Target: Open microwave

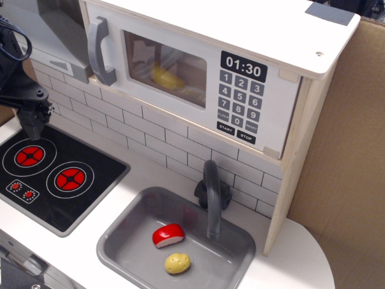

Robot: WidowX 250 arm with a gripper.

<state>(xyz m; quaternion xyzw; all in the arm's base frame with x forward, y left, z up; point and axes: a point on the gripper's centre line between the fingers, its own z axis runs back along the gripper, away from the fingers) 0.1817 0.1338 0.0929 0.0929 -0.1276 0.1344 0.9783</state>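
A child's play kitchen is showing here, probably sitting in a lab or storeroom. A plywood microwave with a pale grey door (198, 72) is displaying 01:30 above a printed white brick-tile backsplash (150, 135). A black hob with 2 red painted burners (51, 168) is lying beside a grey plastic sink (129, 232) holding toy food. Plain brown cardboard (349, 168) is standing behind the unit.

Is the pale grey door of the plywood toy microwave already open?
No, the pale grey door sits flush against the plywood toy microwave, its grey bar handle untouched.
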